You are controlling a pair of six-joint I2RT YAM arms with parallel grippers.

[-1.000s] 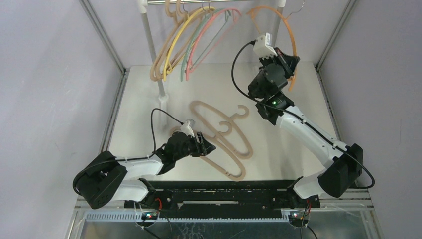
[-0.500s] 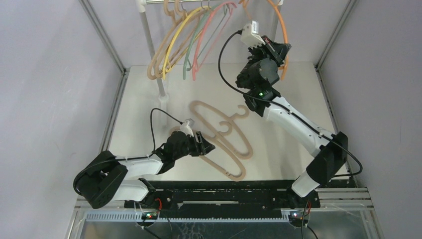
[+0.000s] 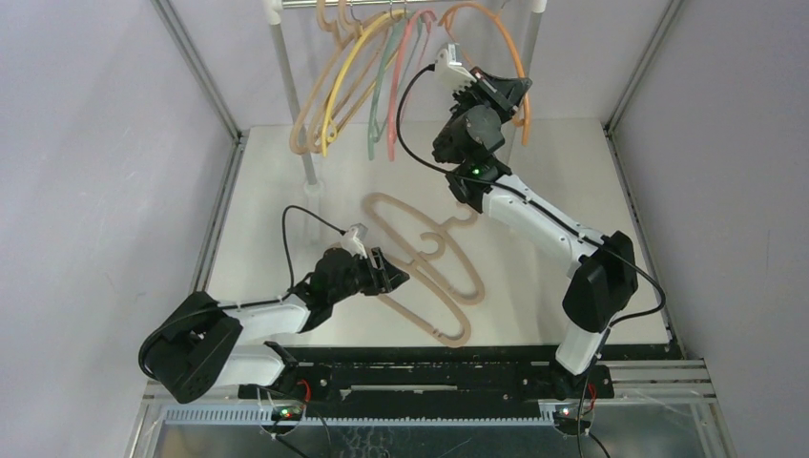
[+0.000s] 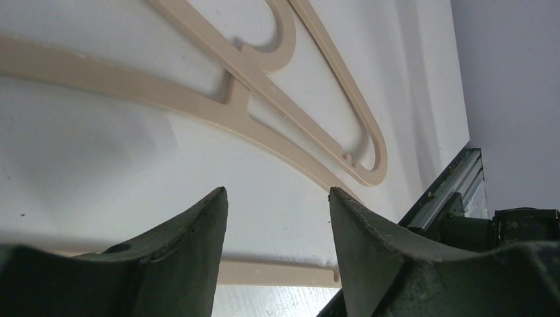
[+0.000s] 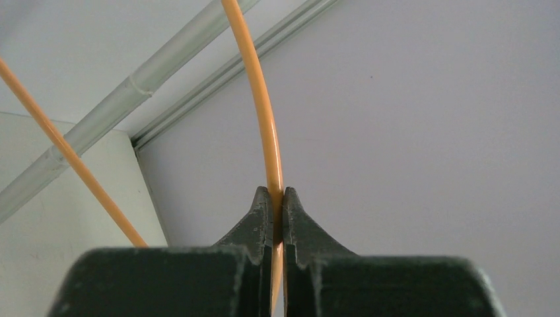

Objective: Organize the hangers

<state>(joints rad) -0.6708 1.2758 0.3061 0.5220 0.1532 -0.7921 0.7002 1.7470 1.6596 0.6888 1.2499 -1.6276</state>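
Observation:
My right gripper [image 3: 521, 93] is raised at the back and shut on the thin orange hanger [image 3: 512, 46]. In the right wrist view its rod [image 5: 264, 119] runs up from between the closed fingertips of the right gripper [image 5: 277, 193]. Beige [image 3: 315, 105], yellow [image 3: 342, 81], green [image 3: 377, 95] and pink [image 3: 399, 86] hangers hang from the rail [image 3: 315, 4]. Two beige hangers [image 3: 420, 258] lie overlapped on the table. My left gripper [image 3: 396, 277] is open, low over their left end. In the left wrist view a beige bar [image 4: 277, 272] lies between the fingers of the left gripper [image 4: 277, 195].
The rail's white post [image 3: 291, 86] stands on the table at back left, and a second post [image 3: 529, 29] is behind the right gripper. Metal frame rails [image 3: 215, 229] border the white table. Its near edge meets a black track [image 4: 455, 205].
The right arm has swung left with the orange hanger, bringing it close to the pink one on the rail. The hanging hangers have swayed. The left arm has barely shifted.

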